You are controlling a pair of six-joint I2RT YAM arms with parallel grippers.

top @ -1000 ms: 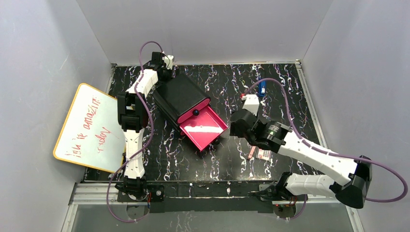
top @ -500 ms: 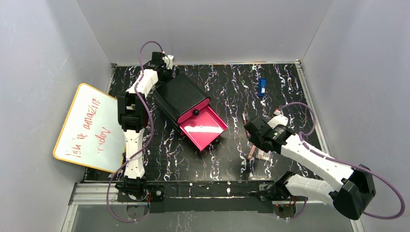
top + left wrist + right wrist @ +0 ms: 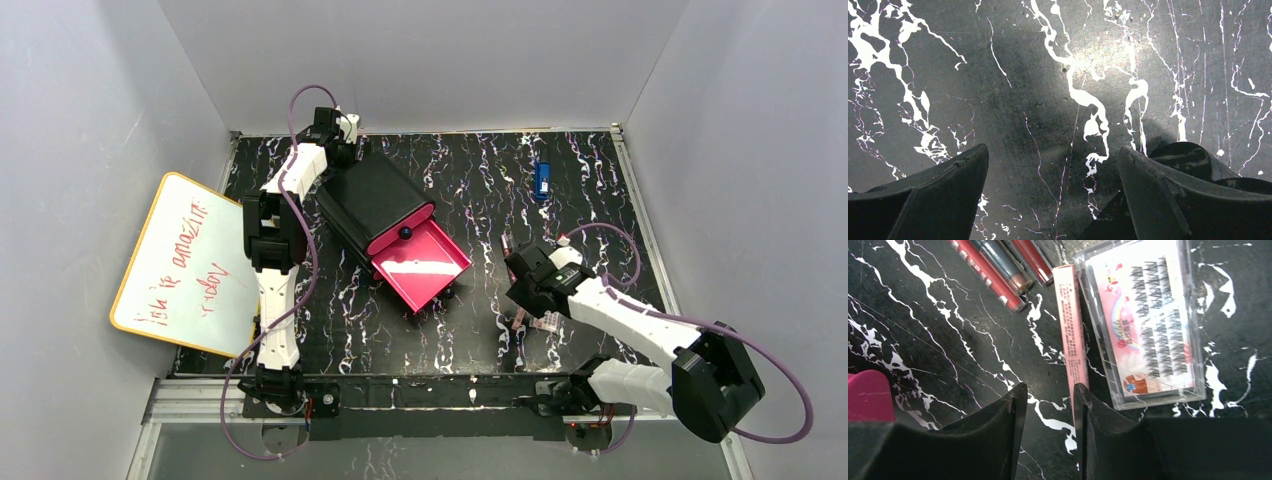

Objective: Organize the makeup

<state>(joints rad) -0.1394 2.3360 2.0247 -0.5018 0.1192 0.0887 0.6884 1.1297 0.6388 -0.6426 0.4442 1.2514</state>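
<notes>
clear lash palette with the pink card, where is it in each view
Top external: clear lash palette right of centre, toward the bottom.
Left wrist: not in it.
Right wrist: upper right.
Shared landmark: the pink stick lying alongside it, in both those views.

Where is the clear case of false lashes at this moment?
The lash case lies flat at upper right of the right wrist view, beside the slim pink box, just beyond the right gripper.

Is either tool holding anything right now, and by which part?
Nothing is held. Left tool open over the table; right tool empty, pink stick lying beside it.
</notes>
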